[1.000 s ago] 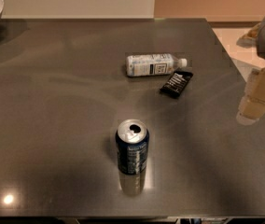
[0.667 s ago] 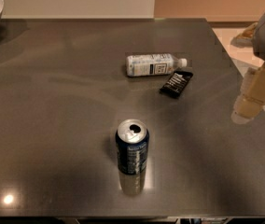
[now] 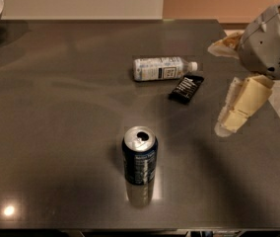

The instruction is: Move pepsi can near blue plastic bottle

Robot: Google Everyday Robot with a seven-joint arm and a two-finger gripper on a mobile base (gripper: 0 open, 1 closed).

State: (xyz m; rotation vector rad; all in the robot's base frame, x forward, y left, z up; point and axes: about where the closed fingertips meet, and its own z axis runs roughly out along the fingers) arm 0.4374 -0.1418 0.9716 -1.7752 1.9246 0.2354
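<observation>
**A:** Where does the pepsi can (image 3: 139,155) sit?

**B:** It stands upright on the surface (image 3: 56,132), well apart from the tool (image 3: 238,110). In the view it is off to the tool's left and nearer the front edge. Its long axis is vertical, the silver top faces up and the white print faces the camera.

**A:** How will it handle?

**B:** I'd judge it light, with thin walls that dent under a hard squeeze, and smooth (so a little slippery). The mouth looks open, so it may hold liquid and is best kept upright. Take it from the side, across the middle of the body.

**A:** And the blue plastic bottle (image 3: 162,68)?

**B:** It lies on its side beyond the can, also left of the tool. Its long axis runs across the view, with the white cap on the end toward the tool. A black snack packet (image 3: 186,87) lies just beside that cap end, between bottle and tool.

**A:** The tool itself?

**B:** It hangs above the surface's right part, carrying nothing. It is spread wide open.
</observation>
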